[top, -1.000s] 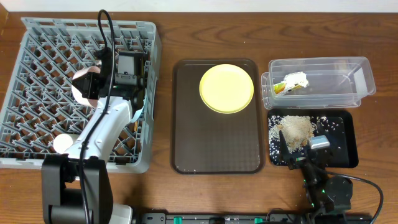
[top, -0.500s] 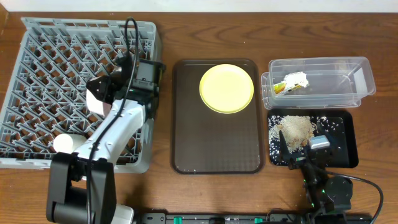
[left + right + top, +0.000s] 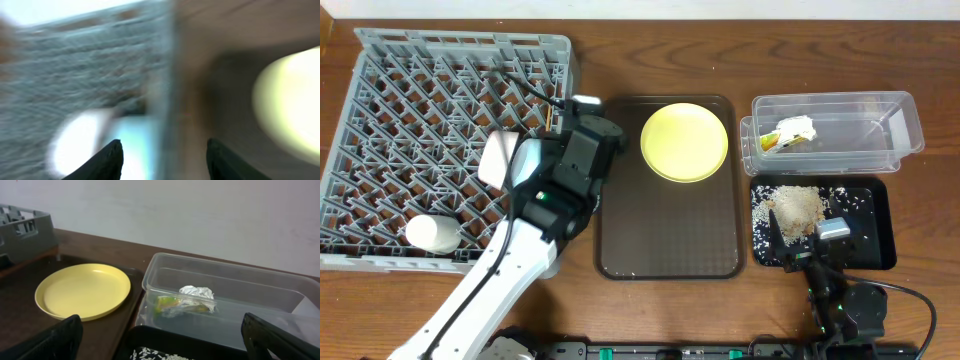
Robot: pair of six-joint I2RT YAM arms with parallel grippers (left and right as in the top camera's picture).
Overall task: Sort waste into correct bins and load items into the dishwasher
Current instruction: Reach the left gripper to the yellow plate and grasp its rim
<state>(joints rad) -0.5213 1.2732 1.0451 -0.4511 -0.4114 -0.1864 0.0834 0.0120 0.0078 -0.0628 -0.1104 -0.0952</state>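
now: yellow plate (image 3: 684, 142) lies flat at the far end of the brown serving tray (image 3: 665, 250), untouched. left gripper (image 3: 164, 150) hangs over the seam between that tray and the dish rack (image 3: 400, 100), fingers parted and empty, though its own view is smeared. likely step: fetch the plate. best to come in low at the near rim, pinch only the lip, then stand it between pegs. right gripper (image 3: 161, 330) rests spread wide, empty, by the black tray (image 3: 880, 255).

The plate (image 3: 684, 141) is set on the serving tray (image 3: 620, 230); the rack (image 3: 380, 100) is placed left, the tub (image 3: 910, 130) right.
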